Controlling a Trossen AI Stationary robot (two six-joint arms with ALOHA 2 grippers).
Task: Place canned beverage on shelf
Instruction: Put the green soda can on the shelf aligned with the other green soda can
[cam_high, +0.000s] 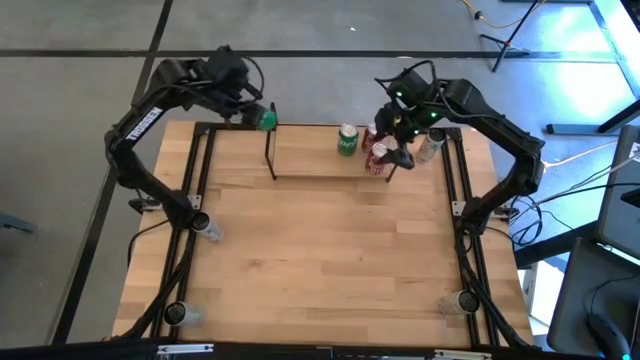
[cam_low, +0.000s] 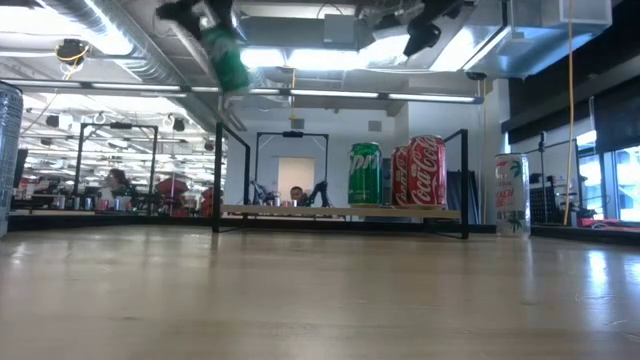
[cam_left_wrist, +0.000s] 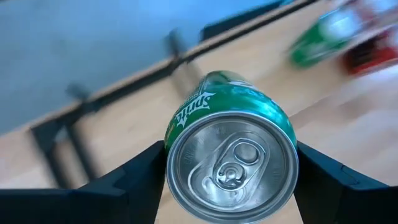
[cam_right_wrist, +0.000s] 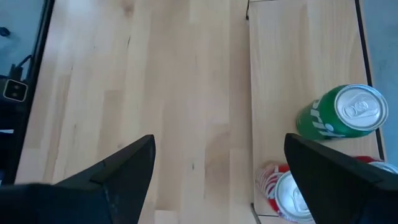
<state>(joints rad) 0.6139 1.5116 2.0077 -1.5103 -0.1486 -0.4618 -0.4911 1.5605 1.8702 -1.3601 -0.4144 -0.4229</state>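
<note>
Your left gripper (cam_left_wrist: 227, 180) clamped Sprite can (cam_left_wrist: 231, 149) by sidewall, held aloft at 10 o'clock, above shelf (cam_high: 310, 165) left end. Can likely rigid, smooth, slippery: grip mid-body. At 1 o'clock, your right gripper (cam_high: 398, 128) hung spread above shelved green can (cam_high: 348, 139) and Coca-Cola cans (cam_high: 377, 156).

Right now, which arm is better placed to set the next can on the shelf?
The left. Its end effector already grips a green aluminium soda can, held above the left end of the low wooden shelf with black metal frames. The right end effector is open and empty over the shelf's right end.
</note>
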